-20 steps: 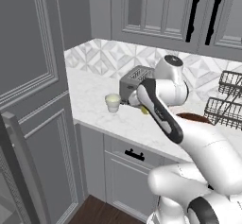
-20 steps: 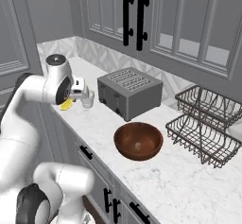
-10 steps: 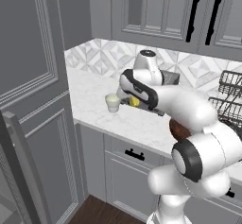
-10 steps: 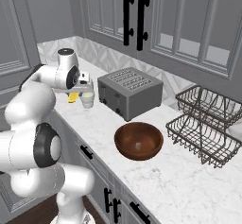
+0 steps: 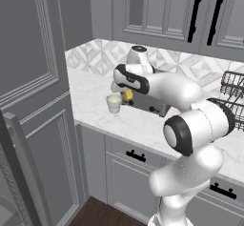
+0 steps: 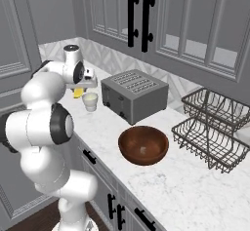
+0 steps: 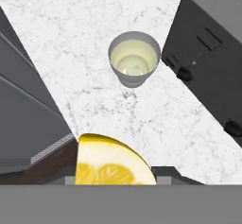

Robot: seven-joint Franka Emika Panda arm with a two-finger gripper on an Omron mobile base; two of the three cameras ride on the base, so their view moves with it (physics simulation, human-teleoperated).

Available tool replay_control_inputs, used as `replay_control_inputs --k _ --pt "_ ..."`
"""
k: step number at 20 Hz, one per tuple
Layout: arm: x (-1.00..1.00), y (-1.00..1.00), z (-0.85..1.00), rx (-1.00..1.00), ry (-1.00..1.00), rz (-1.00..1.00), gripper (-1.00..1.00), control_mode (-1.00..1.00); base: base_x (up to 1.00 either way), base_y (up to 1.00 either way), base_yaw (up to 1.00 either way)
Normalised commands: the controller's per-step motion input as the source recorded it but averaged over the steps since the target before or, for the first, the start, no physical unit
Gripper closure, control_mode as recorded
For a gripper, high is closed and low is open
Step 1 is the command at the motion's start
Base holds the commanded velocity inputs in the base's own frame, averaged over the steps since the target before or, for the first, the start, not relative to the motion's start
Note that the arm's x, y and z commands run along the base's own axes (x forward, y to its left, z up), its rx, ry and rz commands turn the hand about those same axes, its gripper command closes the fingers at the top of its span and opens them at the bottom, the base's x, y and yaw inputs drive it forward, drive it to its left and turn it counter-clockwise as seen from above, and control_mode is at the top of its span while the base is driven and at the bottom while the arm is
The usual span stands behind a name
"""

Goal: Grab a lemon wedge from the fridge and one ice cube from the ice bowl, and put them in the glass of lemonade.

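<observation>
White marble counter (image 6: 161, 176) carried the glass of lemonade (image 5: 114, 103) just left of the dark toaster (image 6: 135, 95). Above the glass, the gripper (image 5: 127, 95) grasped the lemon wedge (image 7: 112, 164); the ice bowl (image 6: 143, 144) sat nearer. No legible writing appeared.

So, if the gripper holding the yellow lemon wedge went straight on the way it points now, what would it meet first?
Probably the white marble counter, just short of the small translucent glass of pale lemonade. The gripper points down at the counter; depth is hard to judge, so it could clip the glass's rim.
</observation>
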Motion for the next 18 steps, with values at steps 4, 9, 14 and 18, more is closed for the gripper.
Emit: replay_control_inputs --k 4,9,14,18 --pt "0.45 0.19 -0.21 -0.01 0.02 0.0 1.0 -1.0 0.0 0.0 0.0" --pt "0.11 0.0 -0.22 -0.02 0.01 0.0 1.0 -1.0 0.0 0.0 0.0" --pt "0.1 0.0 -0.1 -0.01 0.01 0.0 1.0 -1.0 0.0 0.0 0.0" --pt "0.23 0.0 0.0 0.0 0.0 0.0 1.0 -1.0 0.0 0.0 0.0"
